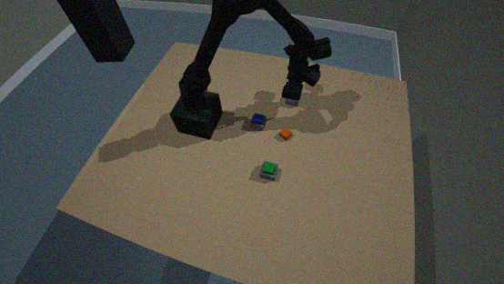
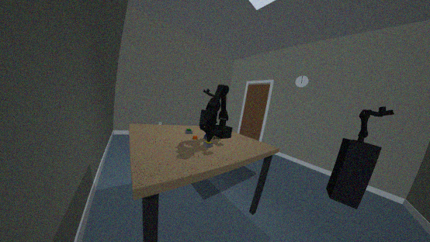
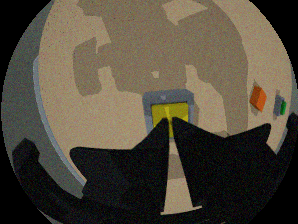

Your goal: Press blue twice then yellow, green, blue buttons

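From the top view, left to right on the table (image 1: pixel 136 182): the arm's black base (image 1: pixel 196 114), then the blue button (image 1: pixel 258 119), the green button (image 1: pixel 269 168) nearer the front, the orange block (image 1: pixel 286 133), and the gripper (image 1: pixel 291 95) lowered over the yellow button (image 3: pixel 169 112), hiding its cap there. In the wrist view, the fingers are pressed nearly together, pinching nothing, with a thin gap between them. Their tips are over the yellow cap's middle; whether they press it cannot be told.
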